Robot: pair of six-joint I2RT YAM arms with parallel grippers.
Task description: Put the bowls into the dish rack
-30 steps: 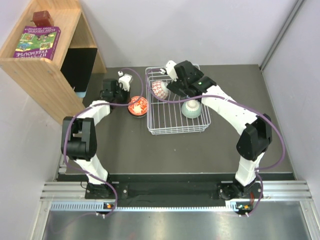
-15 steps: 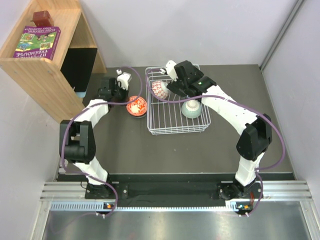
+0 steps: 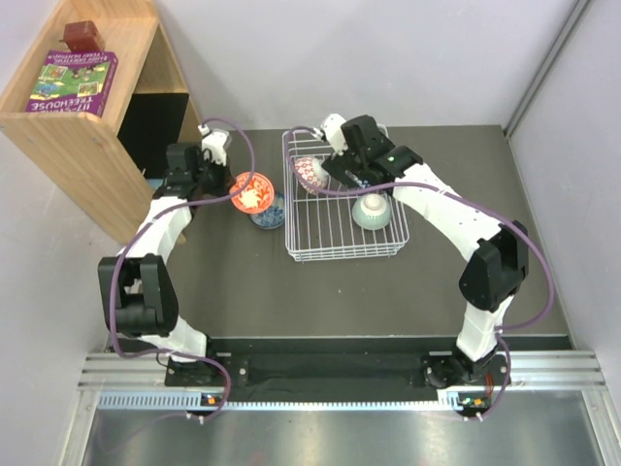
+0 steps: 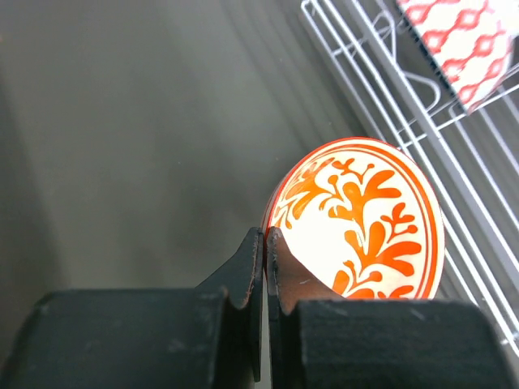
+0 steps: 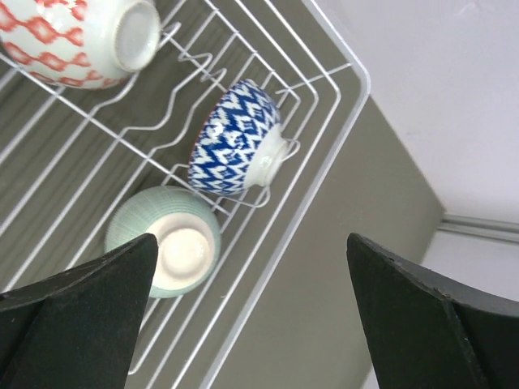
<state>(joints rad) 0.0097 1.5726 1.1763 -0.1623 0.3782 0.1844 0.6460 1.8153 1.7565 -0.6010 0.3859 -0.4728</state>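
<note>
My left gripper [image 3: 234,182] [image 4: 265,237] is shut on the rim of the orange-red bowl [image 3: 251,191] [image 4: 365,219], holding it tilted above the table just left of the dish rack [image 3: 344,238] [image 4: 381,81]. Below it a blue-and-white bowl [image 3: 271,213] sits on the table. In the rack, the red-and-white bowl [image 3: 311,173] [image 5: 69,40], another blue-and-white bowl [image 5: 235,150] and the pale green bowl [image 3: 372,211] [image 5: 166,243] lean on the prongs. My right gripper [image 3: 342,167] [image 5: 252,243] hangs open over the rack, holding nothing.
A wooden shelf unit [image 3: 92,126] with a book on top stands at the back left, close behind the left arm. Purple cables loop off both arms. Walls close the table at the back and on the right.
My left gripper has lifted the orange-red bowl up and to the back left, uncovering the blue-and-white bowl beneath it. The right arm has barely moved.
</note>
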